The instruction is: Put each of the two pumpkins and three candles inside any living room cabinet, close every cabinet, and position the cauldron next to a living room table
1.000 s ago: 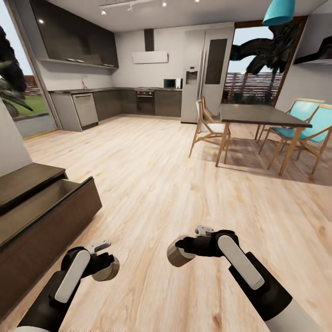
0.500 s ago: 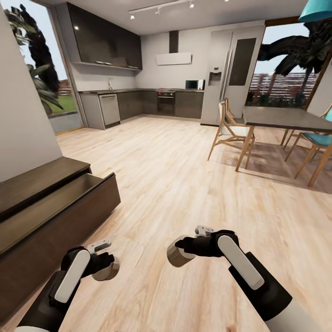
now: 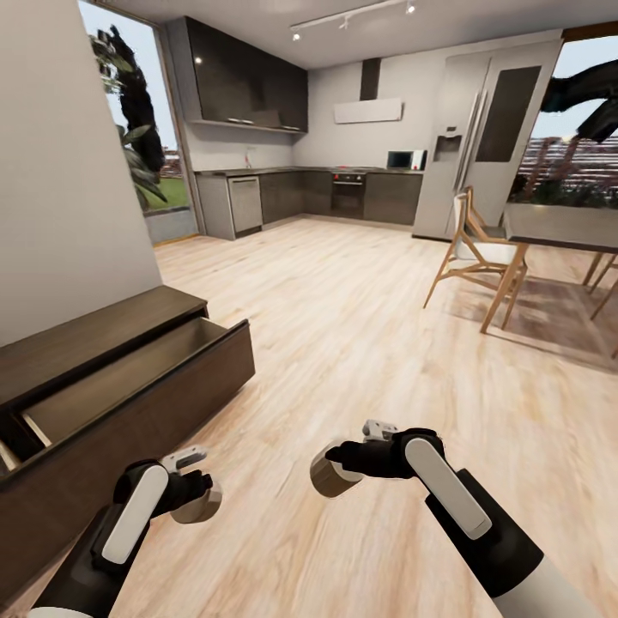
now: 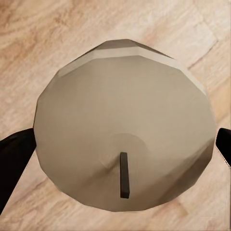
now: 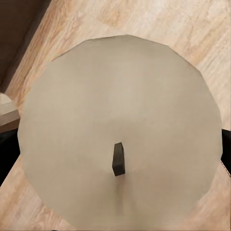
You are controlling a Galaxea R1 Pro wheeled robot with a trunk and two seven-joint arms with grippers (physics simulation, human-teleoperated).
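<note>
Beige candles sit clamped in both hands: left hand [image 3: 196, 496] holds one candle [image 3: 199, 506], right hand [image 3: 339, 468] another [image 3: 326, 477]. The open cabinet [image 3: 129, 386] drawer lies at left, nearer the left hand.

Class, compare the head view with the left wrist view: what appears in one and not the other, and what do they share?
Head view alone: the cabinet with its drawer pulled open, the dining table, a chair, the kitchen, and the right claw gripping a candle. Left wrist view alone: the dark wick on the left claw's candle. Both: that candle and the wooden floor.
</note>
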